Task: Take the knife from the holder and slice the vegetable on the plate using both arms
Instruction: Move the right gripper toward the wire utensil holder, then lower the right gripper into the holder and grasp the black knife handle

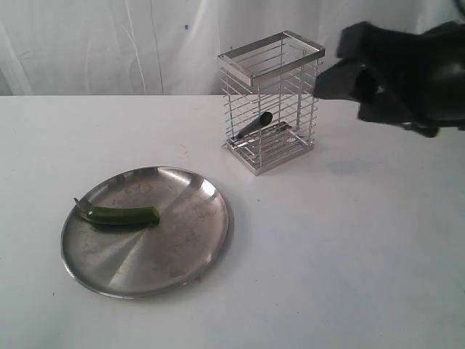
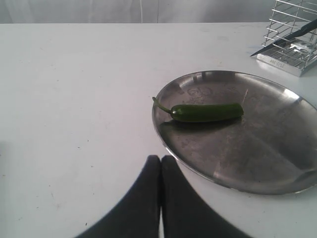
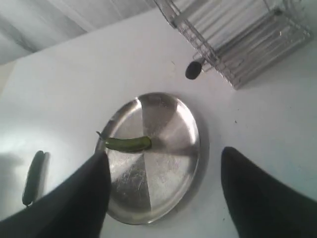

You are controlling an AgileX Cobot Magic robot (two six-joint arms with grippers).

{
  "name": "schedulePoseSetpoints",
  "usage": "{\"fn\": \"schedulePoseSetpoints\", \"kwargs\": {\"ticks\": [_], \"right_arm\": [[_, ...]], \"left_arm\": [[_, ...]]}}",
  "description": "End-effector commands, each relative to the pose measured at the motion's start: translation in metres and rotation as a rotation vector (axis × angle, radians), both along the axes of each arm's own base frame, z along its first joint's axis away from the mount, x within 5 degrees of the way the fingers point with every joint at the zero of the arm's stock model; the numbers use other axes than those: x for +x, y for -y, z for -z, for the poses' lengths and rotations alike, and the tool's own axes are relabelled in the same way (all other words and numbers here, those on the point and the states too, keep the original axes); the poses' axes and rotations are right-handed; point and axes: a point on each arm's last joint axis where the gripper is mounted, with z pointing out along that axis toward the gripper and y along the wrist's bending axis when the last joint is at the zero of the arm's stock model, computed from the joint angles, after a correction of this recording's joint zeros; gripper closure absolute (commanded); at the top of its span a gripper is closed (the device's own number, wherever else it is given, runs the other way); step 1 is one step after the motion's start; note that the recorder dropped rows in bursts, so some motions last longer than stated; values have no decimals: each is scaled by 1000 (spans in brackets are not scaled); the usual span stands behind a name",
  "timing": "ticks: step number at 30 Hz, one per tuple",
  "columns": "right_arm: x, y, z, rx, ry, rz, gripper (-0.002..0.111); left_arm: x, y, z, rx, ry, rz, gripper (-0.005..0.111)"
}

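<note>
Right gripper (image 3: 163, 193), jaws spread beside holder (image 1: 270, 102); knife (image 1: 253, 125) leans through the wires, so lifting may snag.

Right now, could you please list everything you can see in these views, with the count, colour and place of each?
plate: one, dull grey steel, on the white table, nearer the camera than the holder.
chili pepper: one, dark green, whole, lying on the plate.
holder: one, chrome wire, upright on the table behind the plate.
knife: one, black, leaning inside the holder, handle poking out through the wires.
table: one, white.
left gripper: one, black, shut, over the table beside the plate's rim.
right gripper: one, black, open, raised above the table beside the holder.
</note>
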Motion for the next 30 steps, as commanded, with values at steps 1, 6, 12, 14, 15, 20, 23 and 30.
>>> {"fn": "schedulePoseSetpoints", "kwargs": {"ticks": [1, 6, 12, 14, 15, 20, 23, 30], "right_arm": [[73, -27, 28, 3, -146, 16, 47], [141, -52, 48, 63, -190, 58, 47], [164, -62, 78, 42, -272, 51, 47], [167, -62, 85, 35, -281, 53, 47], [168, -63, 87, 33, -288, 52, 47], [170, -67, 97, 12, -302, 35, 47], [170, -71, 96, 9, -276, 30, 47], [170, -78, 97, 18, -258, 33, 50]], "left_arm": [[0, 0, 2, -12, -4, 3, 107], [0, 0, 2, -12, -4, 3, 107], [0, 0, 2, -12, -4, 3, 107], [0, 0, 2, -12, -4, 3, 107], [0, 0, 2, -12, -4, 3, 107], [0, 0, 2, -12, -4, 3, 107], [0, 0, 2, -12, -4, 3, 107], [0, 0, 2, -12, -4, 3, 107]]}}
